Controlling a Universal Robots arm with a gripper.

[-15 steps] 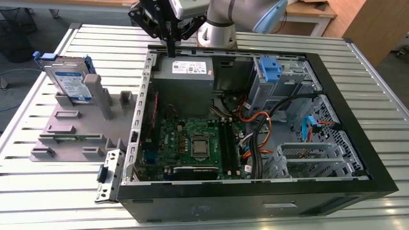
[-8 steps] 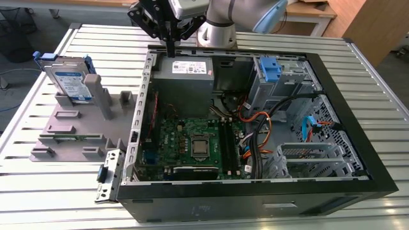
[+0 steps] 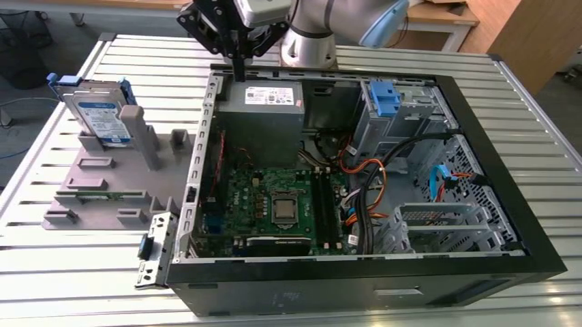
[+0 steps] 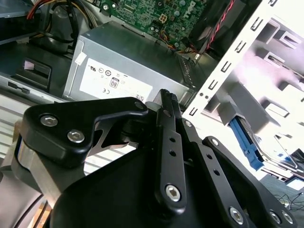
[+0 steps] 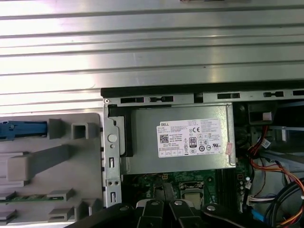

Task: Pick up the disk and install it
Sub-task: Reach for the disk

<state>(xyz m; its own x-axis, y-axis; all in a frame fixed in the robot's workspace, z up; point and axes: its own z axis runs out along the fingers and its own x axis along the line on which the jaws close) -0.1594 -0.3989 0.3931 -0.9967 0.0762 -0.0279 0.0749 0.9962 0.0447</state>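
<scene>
Closed and empty, the pincer [image 3: 239, 76] hangs over the far edge of the open computer case [image 3: 364, 283], just above the power-supply box [image 3: 264, 95]. Well apart, toward the exterior view's left, the disk [image 3: 98, 116] stands on edge in the grey stand [image 3: 100, 184] on the slatted table [image 3: 73, 272], outside the case.

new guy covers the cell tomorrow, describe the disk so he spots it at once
Find the open computer case; on the exterior view's left of it sits a grey plastic stand. The disk stands on edge at the stand's far end. Unlike the plain grey posts around it, it is a silver slab with a white-and-blue label and blue side rails.
</scene>
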